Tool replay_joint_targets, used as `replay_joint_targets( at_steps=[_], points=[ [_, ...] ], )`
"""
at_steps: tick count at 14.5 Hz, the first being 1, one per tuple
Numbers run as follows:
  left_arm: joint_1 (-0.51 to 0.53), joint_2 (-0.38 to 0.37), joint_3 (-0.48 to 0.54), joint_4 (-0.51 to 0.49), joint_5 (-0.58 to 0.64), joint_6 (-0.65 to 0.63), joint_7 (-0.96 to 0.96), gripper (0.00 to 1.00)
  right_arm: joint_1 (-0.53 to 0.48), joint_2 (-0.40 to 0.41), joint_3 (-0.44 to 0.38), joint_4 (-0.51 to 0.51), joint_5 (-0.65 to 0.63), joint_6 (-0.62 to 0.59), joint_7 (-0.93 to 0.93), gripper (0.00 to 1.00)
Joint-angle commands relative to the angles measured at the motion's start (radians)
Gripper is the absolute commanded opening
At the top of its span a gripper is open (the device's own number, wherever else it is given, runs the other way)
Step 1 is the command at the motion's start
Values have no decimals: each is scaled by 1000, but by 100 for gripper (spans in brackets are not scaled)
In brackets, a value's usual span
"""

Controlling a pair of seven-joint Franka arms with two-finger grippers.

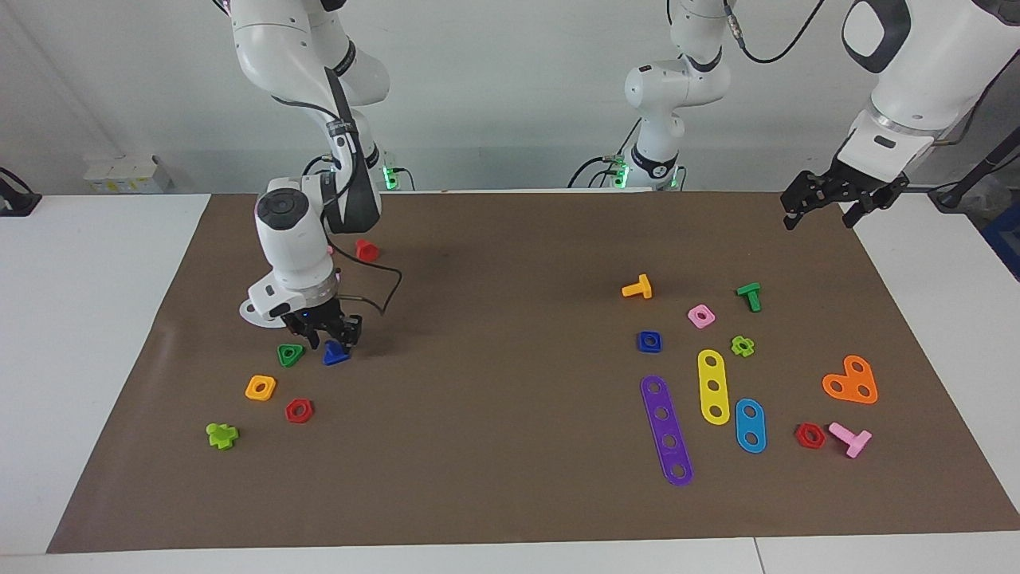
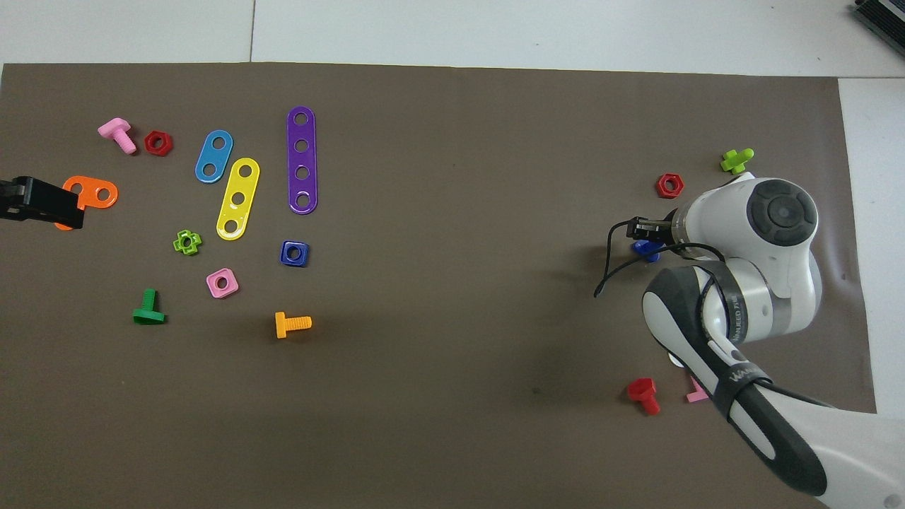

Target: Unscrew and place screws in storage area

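The blue triangular-headed bolt (image 1: pixel 336 355) sits at mat level beside the green triangle nut (image 1: pixel 290 355), in the brown mat patch (image 1: pixel 335 391) among the orange square nut (image 1: pixel 260 388), red hexagon nut (image 1: pixel 299 410) and white curved strip (image 1: pixel 253 313). My right gripper (image 1: pixel 332 339) points down directly over the bolt, its tips at the bolt. In the overhead view the bolt (image 2: pixel 644 248) peeks out beside the right gripper (image 2: pixel 647 230). My left gripper (image 1: pixel 821 209) hangs open and empty above the mat's corner at the left arm's end, and waits.
A red bolt (image 1: pixel 366 249) lies nearer the robots than the right gripper; a lime cross bolt (image 1: pixel 221 435) lies farther. Toward the left arm's end lie purple (image 1: pixel 666 430), yellow (image 1: pixel 713 387) and blue (image 1: pixel 750 426) strips, a blue square nut (image 1: pixel 649 341), an orange bolt (image 1: pixel 638 288) and several other pieces.
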Motion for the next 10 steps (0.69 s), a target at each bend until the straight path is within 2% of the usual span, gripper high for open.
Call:
replay_joint_targets(
  at_steps=[1,5,7,10],
  points=[
    [7,-15,0,-7,-10,12,1,100,-21,-55,13,34,18,-66,-23,99],
    [6,-15,0,-7,-10,13,1,100,-30,-117,12,134,18,-215,-31,99],
    [7,-15,0,-7,-10,15,1,100,-33,-160,9,174,34,-292,-109,99],
    [6,-17,0,-7,-10,21,1,100,-56,-174,4,330,105,-488,-149,99]
  ],
)
